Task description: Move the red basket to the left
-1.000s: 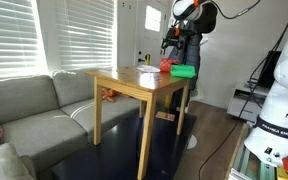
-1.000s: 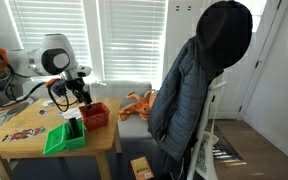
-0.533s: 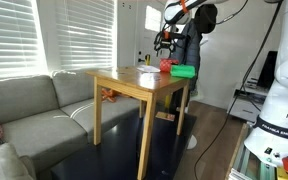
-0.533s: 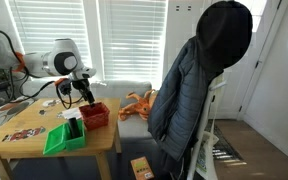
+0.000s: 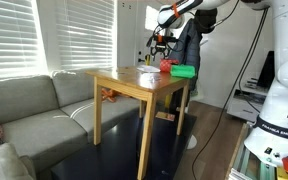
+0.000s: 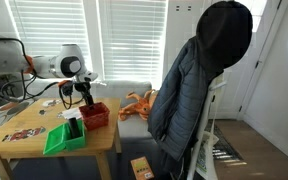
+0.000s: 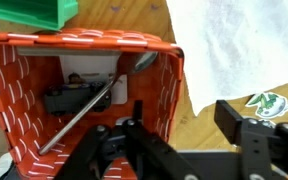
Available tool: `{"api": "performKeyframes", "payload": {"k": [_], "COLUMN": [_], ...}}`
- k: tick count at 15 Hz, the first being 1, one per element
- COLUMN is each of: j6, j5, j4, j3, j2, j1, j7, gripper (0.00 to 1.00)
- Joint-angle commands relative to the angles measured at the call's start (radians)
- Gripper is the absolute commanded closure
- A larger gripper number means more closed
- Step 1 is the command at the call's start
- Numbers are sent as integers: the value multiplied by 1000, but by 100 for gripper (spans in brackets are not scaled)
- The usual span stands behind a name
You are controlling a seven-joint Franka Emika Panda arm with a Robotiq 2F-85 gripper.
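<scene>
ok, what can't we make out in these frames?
- Wrist view: the near rim of the red basket is hidden by the gripper; its left edge is cut off by the frame.
- Small dark object inside the basket: unidentifiable.
- In both exterior views the basket is too small to show finger-to-wall contact.

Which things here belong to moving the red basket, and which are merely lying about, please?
For the job: red basket, gripper.
Lying about: green object, white paper, jacket, sofa.

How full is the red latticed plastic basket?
Not empty: the red latticed plastic basket holds a long metal utensil and a small dark object.
</scene>
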Motion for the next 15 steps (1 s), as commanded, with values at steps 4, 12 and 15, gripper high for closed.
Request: {"api": "performKeyframes", "payload": {"k": [4, 12, 15], "j6": [-146, -200, -215], "j5": [-5, -10, -27], "j4": [89, 121, 147], "j3": [-45, -60, -65], "j2": [34, 23, 9], "j1": [30, 30, 32], "j7": [39, 39, 21], "gripper": [76, 99, 99]}}
